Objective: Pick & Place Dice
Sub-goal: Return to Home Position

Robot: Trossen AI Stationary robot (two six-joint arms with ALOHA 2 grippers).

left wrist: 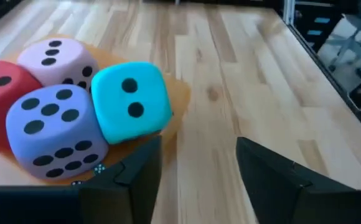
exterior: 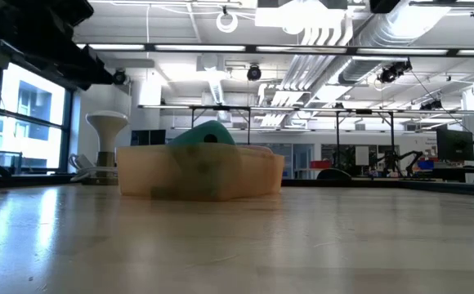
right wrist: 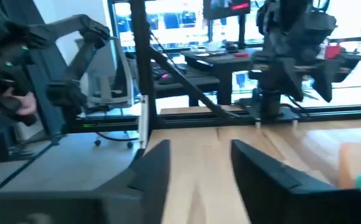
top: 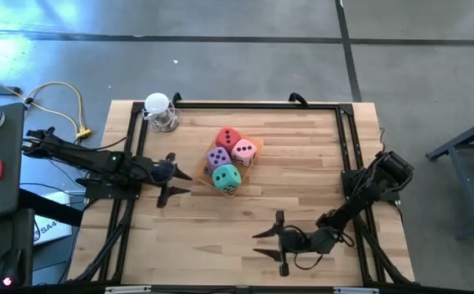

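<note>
Plainly, the dice (top: 230, 157) sit in the tray (exterior: 253, 175), outside both jaws.

The pale wooden plank table (top: 302, 204) stood on a grey concrete floor (top: 245, 49) crossed by dark seams, and beyond it lay an open workshop with tall windows (exterior: 24, 122) at one side, a white ceiling of ducts and strip lights (exterior: 327, 33), and distant desks with monitors (exterior: 453, 147).

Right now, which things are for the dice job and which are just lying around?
Job: red die, pink die, purple die, teal die, orange tray, left gripper, right gripper.
Lying about: white-capped thing, yellow cable.
</note>
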